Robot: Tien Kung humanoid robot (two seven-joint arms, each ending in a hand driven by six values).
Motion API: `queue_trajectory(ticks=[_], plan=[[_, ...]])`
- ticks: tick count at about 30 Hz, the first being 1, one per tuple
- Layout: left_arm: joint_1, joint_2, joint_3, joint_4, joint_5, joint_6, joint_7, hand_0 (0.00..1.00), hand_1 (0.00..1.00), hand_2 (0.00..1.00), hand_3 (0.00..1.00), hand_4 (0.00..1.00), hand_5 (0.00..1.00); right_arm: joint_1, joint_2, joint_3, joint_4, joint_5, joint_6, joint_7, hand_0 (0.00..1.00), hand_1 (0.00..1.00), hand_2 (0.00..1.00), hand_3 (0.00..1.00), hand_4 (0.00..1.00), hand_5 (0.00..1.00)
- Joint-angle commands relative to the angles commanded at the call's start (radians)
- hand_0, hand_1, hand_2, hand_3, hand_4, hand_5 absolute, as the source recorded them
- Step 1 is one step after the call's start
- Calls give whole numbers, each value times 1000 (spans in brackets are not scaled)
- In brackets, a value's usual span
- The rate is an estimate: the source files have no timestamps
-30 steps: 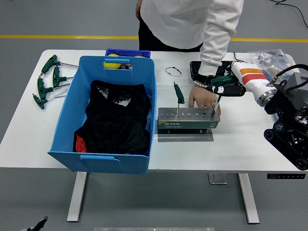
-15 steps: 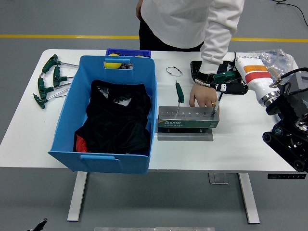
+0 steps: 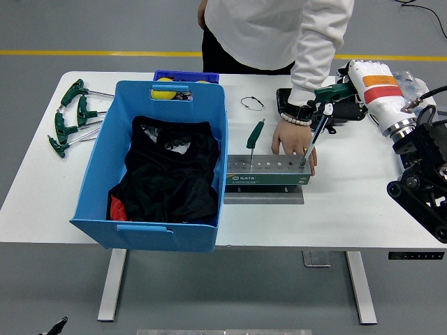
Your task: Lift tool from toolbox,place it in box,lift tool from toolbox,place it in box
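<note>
- On the right side of the white table point(image 3: 174, 241) we have our right hand point(image 3: 334, 105) clenched around the green T-handle of a hex key point(image 3: 318, 124); its shaft slants down and its tip sits at, or just inside, the rightmost hole of the green tool holder point(image 3: 265, 174).
- Our left hand is out of view except for its tip at the bottom left edge.
- A second green-handled hex key point(image 3: 253, 141) leans, tilted, in a hole nearer the holder's left end.
- A person's hand point(image 3: 292, 143) presses on the table just behind the holder, seemingly bracing it, and lies very close to the shaft we hold.
- We judge this to be the lifting step of the first tool; the blue bin point(image 3: 115, 174), the target, stands just left of the holder with dark cloth point(image 3: 171, 171) inside and no tool visible in it.
- Risks: because the shaft is angled and not in line with its hole, pulling could bind it and drag or tip the holder.
- Swinging the freed tip could strike the person's fingers or wrist.
- Carrying leftward, the long shaft could knock the tilted second key or catch the bin's rim.
- Spare T-handle keys point(image 3: 70, 118) lie at the far left, well apart.
</note>
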Motion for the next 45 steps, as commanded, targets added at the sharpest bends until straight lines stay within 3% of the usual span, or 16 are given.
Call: queue_trajectory(ticks=[16, 24, 33, 39, 45], plan=[[4, 4, -7, 0, 5, 0, 2, 784, 803, 815, 720, 717, 585, 68, -40, 42, 130, -68, -2, -11, 2, 2, 2, 2, 685, 327], [3, 5, -4, 0, 1, 0, 2, 783, 803, 815, 721, 717, 585, 121, -25, 35, 243, -101, -11, -23, 2, 2, 2, 2, 684, 320], [1, 7, -3, 0, 2, 0, 3, 783, 802, 815, 721, 717, 585, 203, 57, -80, 354, -105, -2, -36, 2, 2, 2, 2, 683, 320], [-1, 9, -6, 0, 11, 1, 4, 783, 801, 815, 722, 717, 585, 262, 126, -215, 328, -99, 19, -51, 2, 2, 2, 2, 683, 321], [-6, 12, -8, 0, 20, 2, 5, 783, 801, 814, 724, 717, 585, 311, 194, -349, 246, -111, 44, -76, 2, 2, 2, 2, 682, 331]])
